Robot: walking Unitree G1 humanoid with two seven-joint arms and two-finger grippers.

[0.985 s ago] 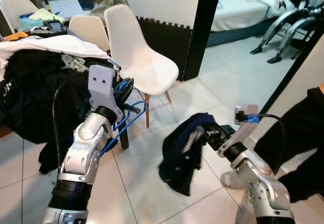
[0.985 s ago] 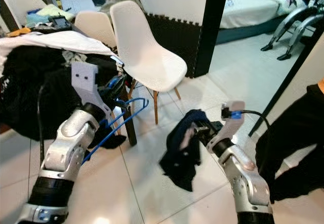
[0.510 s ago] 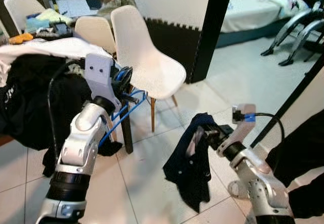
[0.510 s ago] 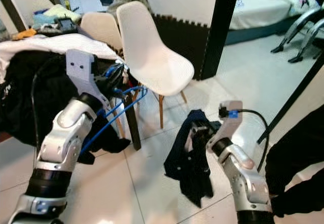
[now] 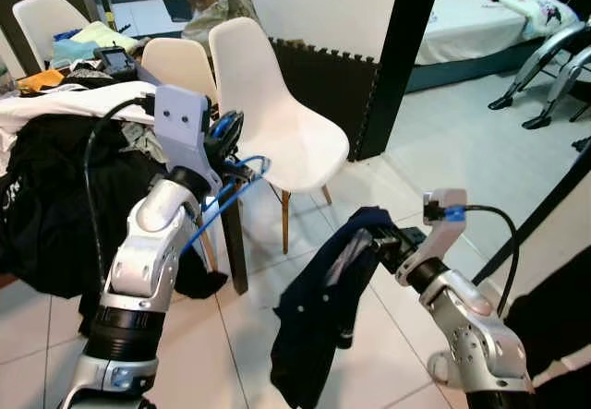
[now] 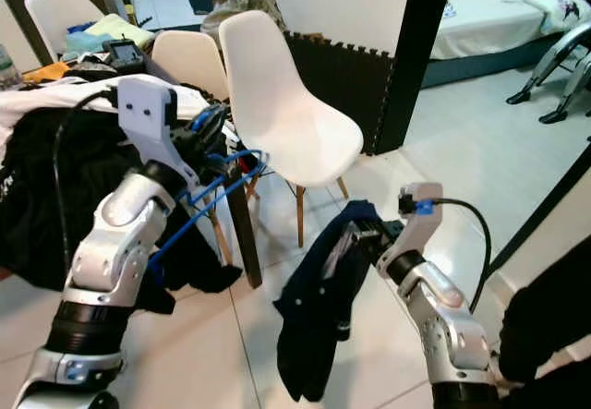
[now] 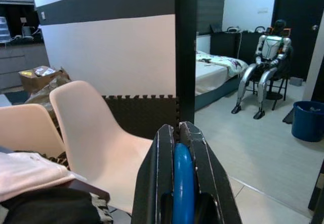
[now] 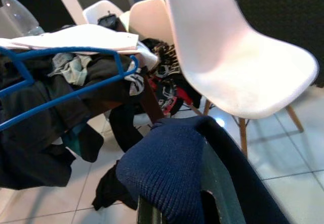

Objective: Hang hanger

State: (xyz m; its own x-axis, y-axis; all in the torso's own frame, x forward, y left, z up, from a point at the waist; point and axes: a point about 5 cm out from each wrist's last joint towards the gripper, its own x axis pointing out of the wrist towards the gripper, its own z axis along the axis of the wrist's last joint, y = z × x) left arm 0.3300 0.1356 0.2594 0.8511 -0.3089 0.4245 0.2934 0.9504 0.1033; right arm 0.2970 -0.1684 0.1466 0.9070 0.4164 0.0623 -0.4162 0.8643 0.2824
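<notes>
Left end effector (image 5: 242, 155) is clamping blue hanger (image 5: 222, 204); right end effector (image 5: 377, 241) is gripping navy garment (image 5: 319, 307) beside white chair (image 5: 277, 123). Keep hanger level.

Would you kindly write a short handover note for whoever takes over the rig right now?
Left claw: shut on the blue hanger, held up beside the clothes-piled table.
Right claw: shut on the dark blue garment, which hangs free above the floor tiles, in front of the white chair.
Done: both items picked up.
Left: garment is not on the hanger yet; then hang it.
</notes>
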